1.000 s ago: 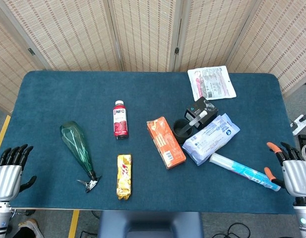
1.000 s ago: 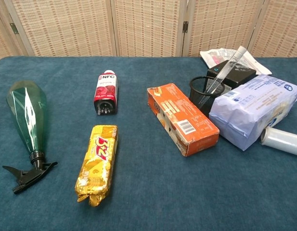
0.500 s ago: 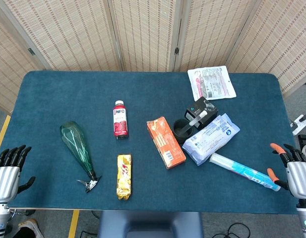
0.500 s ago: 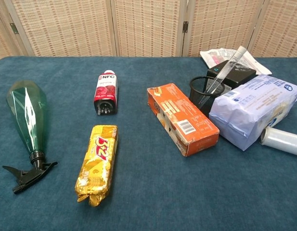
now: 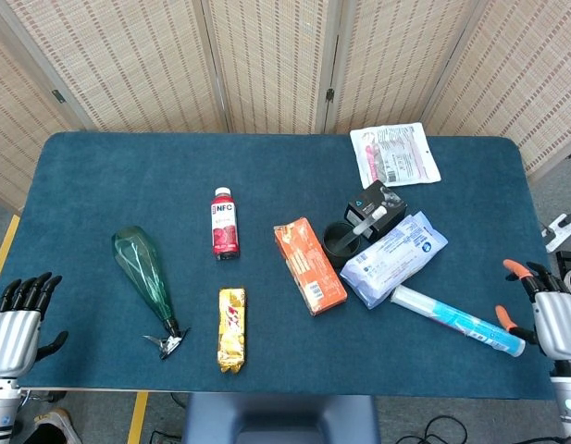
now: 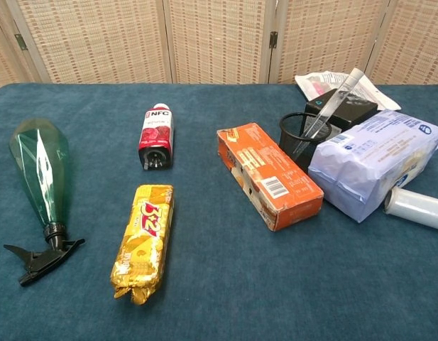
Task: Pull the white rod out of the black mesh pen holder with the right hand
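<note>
The black mesh pen holder point(image 5: 341, 239) point(image 6: 301, 135) stands right of the table's middle, between an orange box and a black box. The white rod point(image 5: 367, 223) point(image 6: 334, 101) leans out of it toward the back right. My right hand point(image 5: 552, 314) hangs off the table's front right edge, fingers spread, holding nothing, well to the right of the holder. Open and empty as well, my left hand point(image 5: 14, 326) sits off the front left corner. Neither hand shows in the chest view.
Around the holder lie an orange box point(image 5: 309, 265), a black box point(image 5: 377, 203), a pale blue packet point(image 5: 394, 257) and a clear tube point(image 5: 456, 319). Further left are a red bottle point(image 5: 224, 223), a gold snack bar point(image 5: 231, 329) and a green spray bottle point(image 5: 148, 279). A white pouch point(image 5: 394, 154) lies at the back.
My right hand has barely moved. The left hand dipped and came back. The objects have not moved.
</note>
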You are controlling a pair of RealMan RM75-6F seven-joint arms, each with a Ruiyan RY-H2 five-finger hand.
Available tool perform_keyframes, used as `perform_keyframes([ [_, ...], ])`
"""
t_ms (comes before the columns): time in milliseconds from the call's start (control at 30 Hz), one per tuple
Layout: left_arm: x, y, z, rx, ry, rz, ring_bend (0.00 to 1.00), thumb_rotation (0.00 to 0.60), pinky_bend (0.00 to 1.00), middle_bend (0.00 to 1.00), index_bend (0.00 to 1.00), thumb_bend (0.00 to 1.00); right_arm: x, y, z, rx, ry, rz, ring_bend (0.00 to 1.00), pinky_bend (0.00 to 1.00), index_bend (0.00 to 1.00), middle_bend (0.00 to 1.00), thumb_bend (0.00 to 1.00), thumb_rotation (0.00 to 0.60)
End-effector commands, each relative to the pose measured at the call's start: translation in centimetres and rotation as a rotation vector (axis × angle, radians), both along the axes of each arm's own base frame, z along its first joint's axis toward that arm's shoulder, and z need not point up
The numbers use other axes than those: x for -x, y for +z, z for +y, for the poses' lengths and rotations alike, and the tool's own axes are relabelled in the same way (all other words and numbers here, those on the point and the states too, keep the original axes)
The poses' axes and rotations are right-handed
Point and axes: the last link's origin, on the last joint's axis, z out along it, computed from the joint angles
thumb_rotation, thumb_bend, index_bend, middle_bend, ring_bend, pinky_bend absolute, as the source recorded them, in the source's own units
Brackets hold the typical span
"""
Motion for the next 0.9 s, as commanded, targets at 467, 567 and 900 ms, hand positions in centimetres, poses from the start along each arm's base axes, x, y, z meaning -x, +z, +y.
perform_keyframes([
  [467, 0.1, 0.0, -0.3, 0.001, -0.003, -0.016, 0.16, 0.600, 0.14, 0.15, 0.16, 0.25, -4.6, -1.6, -10.1, -0.199, -0.027, -0.224, 0.08, 0.15, 0.32, 0.25, 0.32, 0.600],
  [567, 0.1, 0.0, -0.3, 0.005, -0.005, -0.018, 0.16, 0.600, 0.14, 0.15, 0.16, 0.25, -5.5, -2.6, -12.0, -0.235, -0.024, -0.242, 0.01, 0.10, 0.34, 0.20, 0.32, 0.600],
  [900, 0.2, 0.1, -0.5, 0.005, 0.006, -0.016, 0.16, 0.600, 0.14, 0.15, 0.16, 0.25, -7.5, -6.1, -16.7, -0.359, -0.066, -0.307, 0.00, 0.04, 0.35, 0.16, 0.18, 0.600],
])
